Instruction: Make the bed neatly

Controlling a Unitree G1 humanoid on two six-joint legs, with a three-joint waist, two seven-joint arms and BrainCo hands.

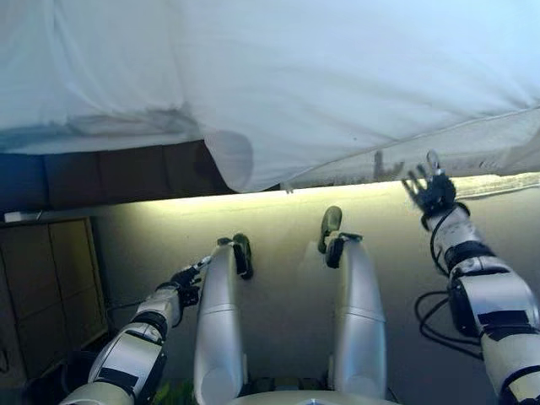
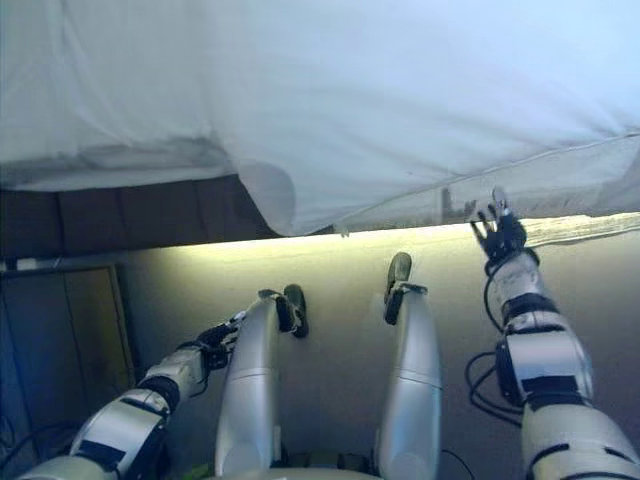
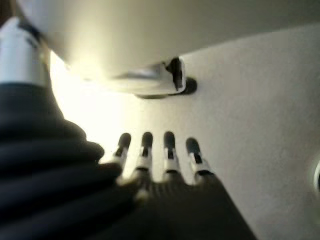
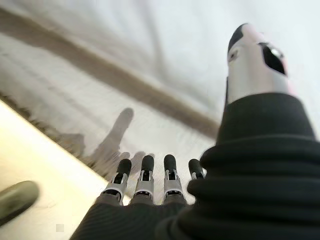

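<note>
Just past my right robot hand (image 1: 432, 192) is the bed's side: the white sheet (image 1: 337, 76) hangs over the mattress edge (image 1: 498, 148), one rounded fold (image 1: 232, 160) drooping lowest, off to this hand's left. I see the fingers straight and spread, holding nothing, near the mattress edge. Left robot hand (image 1: 187, 281) sits low over the floor (image 1: 287, 219), fingers relaxed, empty.

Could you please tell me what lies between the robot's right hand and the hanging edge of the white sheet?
Nothing: the open right hand reaches toward the white sheet, and the right wrist view shows only white fabric ahead.
</note>
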